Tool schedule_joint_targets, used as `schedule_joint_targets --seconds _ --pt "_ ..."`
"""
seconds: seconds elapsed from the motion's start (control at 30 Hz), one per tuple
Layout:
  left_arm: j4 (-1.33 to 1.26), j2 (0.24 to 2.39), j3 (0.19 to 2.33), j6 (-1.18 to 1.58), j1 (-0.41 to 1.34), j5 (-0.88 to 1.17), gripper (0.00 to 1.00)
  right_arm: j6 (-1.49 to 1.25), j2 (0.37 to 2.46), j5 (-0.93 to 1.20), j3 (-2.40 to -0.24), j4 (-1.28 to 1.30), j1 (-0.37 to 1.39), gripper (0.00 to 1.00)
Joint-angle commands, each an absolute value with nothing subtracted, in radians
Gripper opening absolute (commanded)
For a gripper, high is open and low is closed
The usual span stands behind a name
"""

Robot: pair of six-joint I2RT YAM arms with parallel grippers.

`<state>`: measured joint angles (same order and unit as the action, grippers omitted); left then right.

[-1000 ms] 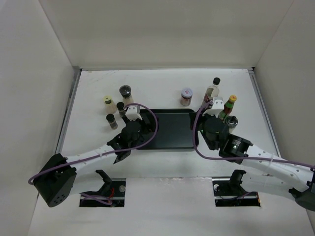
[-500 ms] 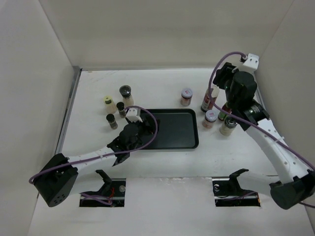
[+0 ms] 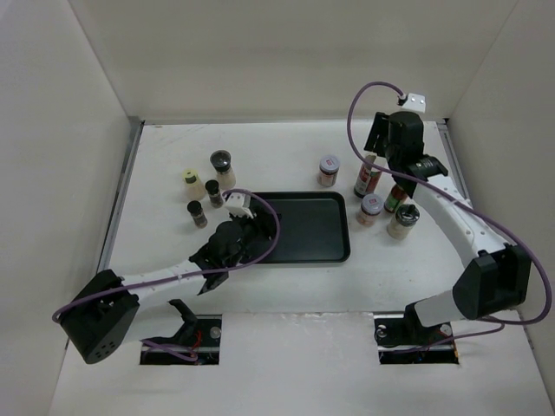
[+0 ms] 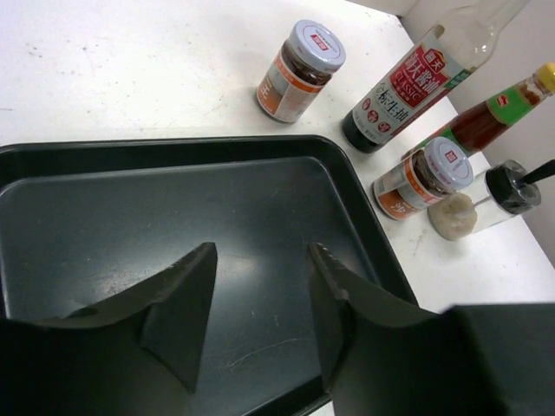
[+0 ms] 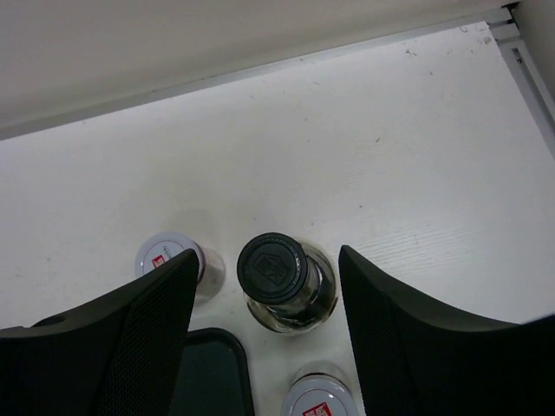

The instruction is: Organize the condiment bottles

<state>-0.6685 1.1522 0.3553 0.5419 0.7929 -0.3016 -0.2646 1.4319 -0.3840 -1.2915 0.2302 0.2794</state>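
The condiment bottles stand in two groups beside a flat black tray (image 3: 321, 227). Left of it are a yellow-lidded jar (image 3: 191, 180) and three dark-lidded jars (image 3: 222, 165). To its right are the tall black-capped bottle (image 3: 368, 178), two silver-lidded jars (image 3: 329, 169), a red sauce bottle (image 3: 397, 198) and a clear dark-capped jar (image 3: 402, 219). My left gripper (image 4: 260, 251) hovers over the tray (image 4: 173, 199); its jaws stand a little apart and hold nothing. My right gripper (image 5: 267, 256) hangs open high above the tall bottle's black cap (image 5: 273, 269), one finger on each side, not touching.
White walls close in the table on the left, back and right. The right arm (image 3: 451, 212) arches over the right-hand group. In the right wrist view a silver-lidded jar (image 5: 165, 251) and the tray's corner (image 5: 208, 381) lie close to the tall bottle.
The right arm moved across from beside the tray's right end to above the tall bottle, and its jaws opened. The left gripper's jaws narrowed over the tray.
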Motion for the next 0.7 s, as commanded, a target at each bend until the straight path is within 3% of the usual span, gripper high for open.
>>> schedule_joint_targets --seconds 0.0,0.23,0.47,0.67 --pt "-0.761 1.129 0.325 0.529 0.783 -0.275 0.47 -0.259 1.439 -0.376 -1.347 0.199 0.266 0.69" --pt "-0.781 1.117 0.308 0.549 0.76 -0.252 0.5 -0.253 1.48 -0.377 -1.351 0.187 0.269 0.55" --pt "-0.782 1.111 0.299 0.568 0.74 -0.238 0.57 -0.244 1.5 -0.385 -1.364 0.195 0.266 0.51" --pt "-0.784 1.105 0.295 0.578 0.726 -0.227 0.57 -0.244 1.479 -0.423 -1.348 0.14 0.271 0.25"
